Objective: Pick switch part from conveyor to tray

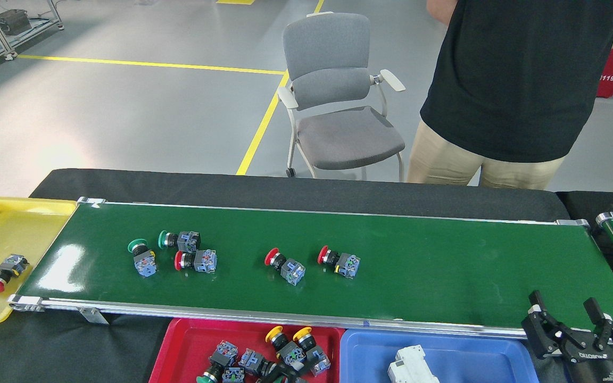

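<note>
Switches lie left of centre on your conveyor (445, 266); the nearest, a red-capped switch (339, 261), sits well apart from your right gripper (578, 323), fingers spread, at the near rail. Belt between is bare. Left gripper just shows over the red tray.

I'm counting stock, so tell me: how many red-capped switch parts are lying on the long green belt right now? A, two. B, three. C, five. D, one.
B: three red-capped ones lie on the conveyor, at and; the other two there have green caps.
</note>
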Controlling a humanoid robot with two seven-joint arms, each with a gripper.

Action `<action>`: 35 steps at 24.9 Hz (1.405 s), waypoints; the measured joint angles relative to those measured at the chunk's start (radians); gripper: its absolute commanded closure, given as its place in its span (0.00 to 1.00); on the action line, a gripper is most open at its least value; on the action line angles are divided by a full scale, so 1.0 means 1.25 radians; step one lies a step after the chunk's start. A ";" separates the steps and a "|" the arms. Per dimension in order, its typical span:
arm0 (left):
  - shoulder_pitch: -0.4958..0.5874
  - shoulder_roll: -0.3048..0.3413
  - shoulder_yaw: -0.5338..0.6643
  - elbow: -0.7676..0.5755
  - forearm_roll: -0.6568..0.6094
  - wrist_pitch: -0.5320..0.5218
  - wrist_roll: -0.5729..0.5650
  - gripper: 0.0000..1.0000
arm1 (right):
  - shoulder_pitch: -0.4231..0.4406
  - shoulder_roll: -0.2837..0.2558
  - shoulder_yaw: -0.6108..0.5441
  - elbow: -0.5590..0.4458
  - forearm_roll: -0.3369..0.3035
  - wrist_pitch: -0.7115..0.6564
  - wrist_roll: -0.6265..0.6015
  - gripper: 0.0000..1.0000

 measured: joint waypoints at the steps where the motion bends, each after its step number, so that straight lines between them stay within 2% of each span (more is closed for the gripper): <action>1: -0.005 0.007 0.057 0.009 0.022 0.003 0.000 0.00 | -0.002 0.000 0.014 0.000 0.001 0.000 0.001 0.00; 5: -0.055 0.067 0.243 0.110 0.059 -0.007 0.003 0.00 | -0.083 -0.003 0.155 0.023 0.006 -0.004 0.011 0.00; 7: -0.092 0.094 0.275 0.164 0.071 -0.016 0.004 0.00 | -0.127 -0.001 0.222 0.038 0.010 -0.001 0.020 0.01; 10: -0.118 0.099 0.286 0.213 0.098 -0.028 -0.002 0.00 | -0.151 0.017 0.240 0.035 0.013 0.002 0.029 0.01; 15: -0.138 0.121 0.292 0.237 0.103 -0.034 -0.037 0.00 | -0.149 0.019 0.136 0.030 0.013 0.015 0.031 0.01; 18: -0.190 0.121 0.292 0.268 0.103 -0.036 -0.091 0.00 | -0.133 0.020 0.123 0.022 0.013 0.016 0.032 0.01; 23: -0.298 0.121 0.292 0.394 0.103 -0.028 -0.151 0.00 | -0.085 0.028 0.119 -0.013 0.013 0.016 0.034 0.01; 30: -0.410 0.153 0.293 0.553 0.103 -0.012 -0.162 0.00 | -0.062 0.034 0.053 -0.016 0.013 0.021 0.021 0.01; 35: -0.461 0.178 0.291 0.639 0.103 0.018 -0.162 0.00 | -0.021 0.062 0.032 -0.016 0.013 0.021 -0.012 0.01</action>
